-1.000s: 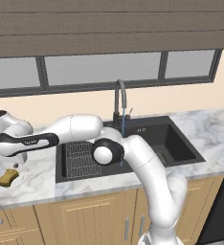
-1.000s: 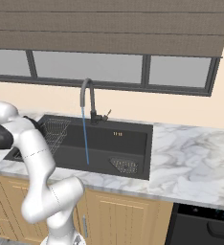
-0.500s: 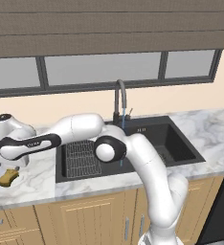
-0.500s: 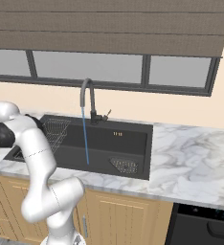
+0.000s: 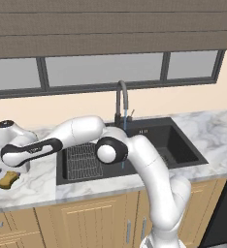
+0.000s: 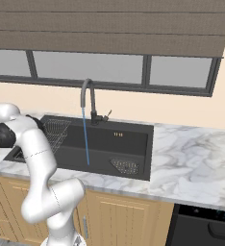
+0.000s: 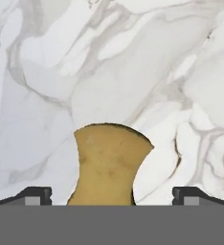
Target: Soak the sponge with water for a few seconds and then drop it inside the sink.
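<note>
**Sponge lying on worktop beneath open jaws**

The marble worktop [image 5: 33,186] is being spanned by the arm, reaching left of the black sink [image 5: 181,145]. Water [image 6: 86,139] is being poured from the faucet [image 6: 87,98] into the basin. The jaws are being held wide, straddling the sponge [image 7: 109,165], which is being left lying flat on the worktop.

Glossy white, rounded multi-segment robot arm [image 5: 149,164] with tubular links that widen into bulbous housings at each joint. Dark charcoal circular joint cap [image 5: 106,151] set in the elbow housing; a long black inset band [image 5: 30,150] with faint pale lettering along the forearm link. Two small dark, blocky finger tips [image 7: 35,195] with lighter grey square faces.
</note>
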Tool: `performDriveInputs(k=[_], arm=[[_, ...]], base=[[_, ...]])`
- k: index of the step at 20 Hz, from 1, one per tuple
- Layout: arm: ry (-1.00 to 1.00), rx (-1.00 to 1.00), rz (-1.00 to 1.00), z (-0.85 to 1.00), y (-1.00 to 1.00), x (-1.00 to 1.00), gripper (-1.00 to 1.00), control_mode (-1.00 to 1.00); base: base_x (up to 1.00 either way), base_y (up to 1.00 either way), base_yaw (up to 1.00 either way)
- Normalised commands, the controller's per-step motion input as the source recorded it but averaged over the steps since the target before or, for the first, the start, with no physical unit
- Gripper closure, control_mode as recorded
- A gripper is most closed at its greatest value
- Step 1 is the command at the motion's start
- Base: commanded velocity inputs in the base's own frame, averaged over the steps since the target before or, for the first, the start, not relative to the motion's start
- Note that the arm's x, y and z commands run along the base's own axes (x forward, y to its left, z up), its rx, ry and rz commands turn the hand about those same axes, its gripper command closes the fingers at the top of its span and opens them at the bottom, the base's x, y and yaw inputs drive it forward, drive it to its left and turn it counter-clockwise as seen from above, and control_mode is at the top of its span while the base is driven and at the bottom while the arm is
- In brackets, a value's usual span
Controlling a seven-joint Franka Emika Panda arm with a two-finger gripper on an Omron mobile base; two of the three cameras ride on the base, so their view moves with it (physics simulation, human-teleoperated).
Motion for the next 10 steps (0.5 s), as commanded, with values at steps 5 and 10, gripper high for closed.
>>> performDriveInputs(k=[5, 10], arm=[[0.00, 0.00, 0.00, -0.02, 0.16, 0.00, -1.00, -1.00], [0.01, 0.00, 0.00, -0.03, 0.08, 0.00, -1.00, -1.00]], base=[[0.00, 0.00, 0.00], [0.00, 0.00, 0.00]])
